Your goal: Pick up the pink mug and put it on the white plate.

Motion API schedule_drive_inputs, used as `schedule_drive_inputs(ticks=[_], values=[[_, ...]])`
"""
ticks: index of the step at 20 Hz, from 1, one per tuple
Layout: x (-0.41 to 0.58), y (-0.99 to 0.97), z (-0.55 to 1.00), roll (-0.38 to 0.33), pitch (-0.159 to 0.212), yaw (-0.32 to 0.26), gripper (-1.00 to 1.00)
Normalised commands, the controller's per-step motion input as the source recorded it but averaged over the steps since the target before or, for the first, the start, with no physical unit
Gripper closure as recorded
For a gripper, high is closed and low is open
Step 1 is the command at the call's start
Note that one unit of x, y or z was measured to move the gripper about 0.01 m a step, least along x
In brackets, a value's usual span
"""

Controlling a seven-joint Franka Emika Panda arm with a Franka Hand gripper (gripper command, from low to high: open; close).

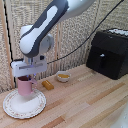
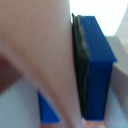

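Nearest the lens, in the wrist view: pink mug [image 2: 35,55] wall fills most of the frame, blurred, pressed against a dark pad on one blue finger [image 2: 95,65]; a second patch of blue shows past the mug's other side.

No brand, label or readable writing on anything in either view.

Exterior view, left to right. White platter [image 1: 15,111] lies on the wooden table [image 1: 85,102] at the exterior view's far left, near the front edge. The pink mug [image 1: 25,87] stands upright over the platter's middle; whether its base touches the platter or hangs just above it cannot be told. The claw [image 1: 26,76] sits directly on top of the mug, fingers reaching down at the rim, closed on the mug wall. Arm comes in from the upper right, bends at a bulky white-grey joint, wrist pointing straight down; a black cable runs along it.

Just right of the platter: small orange-brown block [image 1: 47,84]. Further right and back: small white bowl [image 1: 63,76] with yellow contents. Far right: black boxy appliance [image 1: 109,52] against the screen.
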Motion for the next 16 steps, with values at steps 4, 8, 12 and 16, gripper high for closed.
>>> schedule_drive_inputs(ticks=[4,8,12,16], values=[[0.246,0.25,-0.35,-0.075,0.0,0.071,1.0],[0.226,0.1,-0.12,-0.023,0.0,0.099,-1.0],[0.224,0.0,0.2,0.032,0.0,0.09,-1.0],[0.244,-0.05,0.64,0.074,0.016,0.052,-1.0]])
